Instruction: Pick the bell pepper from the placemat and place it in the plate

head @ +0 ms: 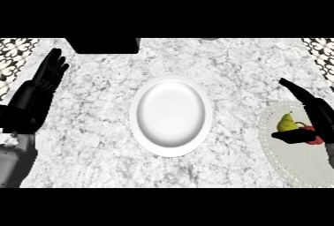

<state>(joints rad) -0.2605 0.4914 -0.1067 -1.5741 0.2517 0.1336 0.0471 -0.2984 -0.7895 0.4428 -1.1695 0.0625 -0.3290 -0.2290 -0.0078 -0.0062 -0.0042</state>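
Note:
A white oval plate (171, 115) lies in the middle of the marble counter. At the right edge, a pale round placemat (294, 163) carries a yellow-green pear-shaped item (285, 123) and, beside it, a red bell pepper (309, 129). The pepper is mostly hidden under my right hand (312, 110). That hand hangs over the placemat with its fingers stretched diagonally left toward the far side and its thumb (290, 137) reaching left across the pepper. I cannot tell whether it touches the pepper. My left hand (47, 73) rests open at the left edge, fingers up, far from the plate.
A black block (104, 45) stands at the counter's far edge, left of centre. Patterned tiles (14, 57) show at both far corners. Bare marble (238, 88) separates the plate from the placemat.

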